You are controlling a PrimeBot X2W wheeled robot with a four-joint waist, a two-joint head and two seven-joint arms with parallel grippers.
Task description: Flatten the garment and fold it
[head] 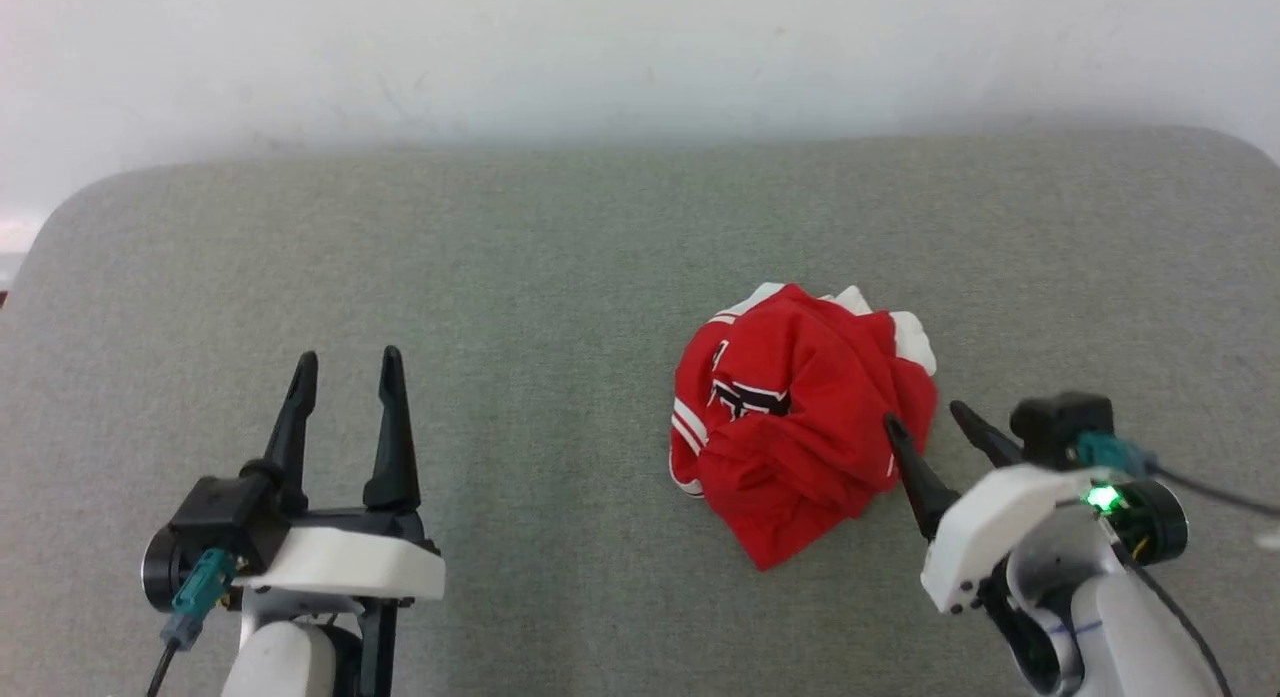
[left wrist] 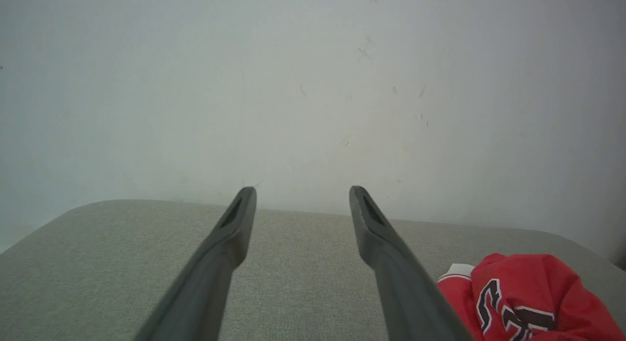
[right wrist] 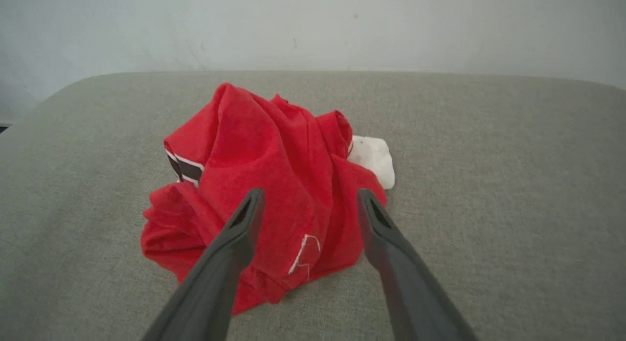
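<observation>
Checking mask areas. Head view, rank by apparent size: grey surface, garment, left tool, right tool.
1. grey surface
2. garment
3. left tool and right tool: look alike, and the right one is angled away, so unranked.

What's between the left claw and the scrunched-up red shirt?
Just bare grey fabric surface between the left gripper and crumpled red-and-white jersey T-shirt, shown in the head view.

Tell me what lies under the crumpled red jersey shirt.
The crumpled red jersey shirt rests on the grey fabric surface; a white sleeve peeks out at its far edge. Anything hidden beneath the heap cannot be seen.
</observation>
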